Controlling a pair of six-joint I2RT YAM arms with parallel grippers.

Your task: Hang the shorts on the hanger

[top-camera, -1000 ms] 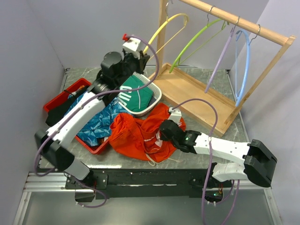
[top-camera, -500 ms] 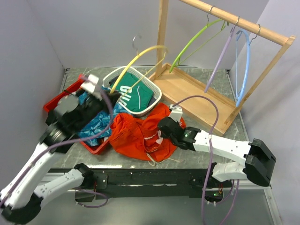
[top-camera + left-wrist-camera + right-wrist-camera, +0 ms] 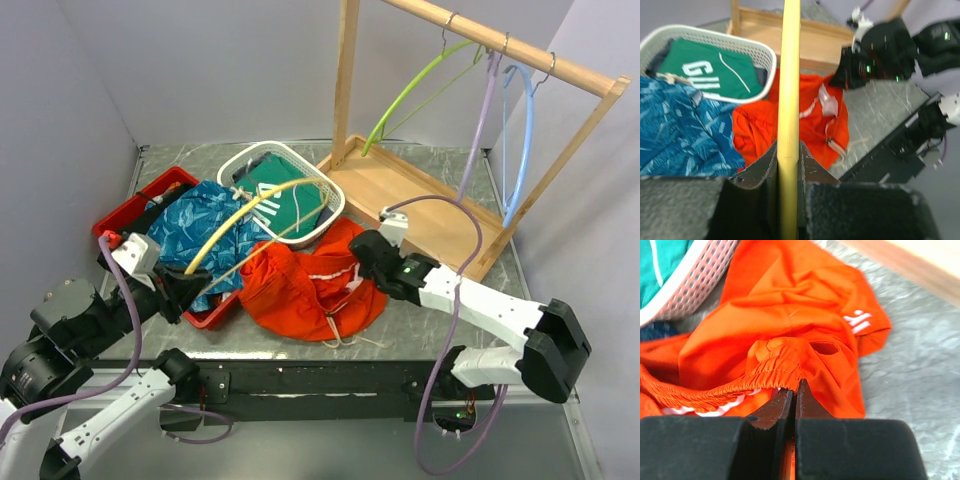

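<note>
- The table (image 3: 160,165), grey and marbled, carried all items.
- A wooden rack (image 3: 400,190) stood at the far right. A green hanger (image 3: 415,85), a purple hanger (image 3: 480,110) and a light blue hanger (image 3: 525,140) hung from its rail.
- The shorts (image 3: 300,290), orange-red, lay crumpled on the table near its front edge, between the red tray (image 3: 120,215) and the rack's base, outside both containers.
- The red tray sat at the left and held a blue patterned cloth (image 3: 205,225), which spilled over its right rim.
- A white mesh basket (image 3: 335,205) stood just behind the shorts and held a green garment (image 3: 290,195) with white lettering.
- The hanger (image 3: 235,220), yellow, was off the rack and arched above the blue cloth toward the basket.
- The left hand (image 3: 185,285) was clamped on one end of the hanger, its fingers (image 3: 765,165) pressed against both sides of the bar.
- The right hand (image 3: 365,255) was closed together on the gathered waistband of the shorts, at their right side.
</note>
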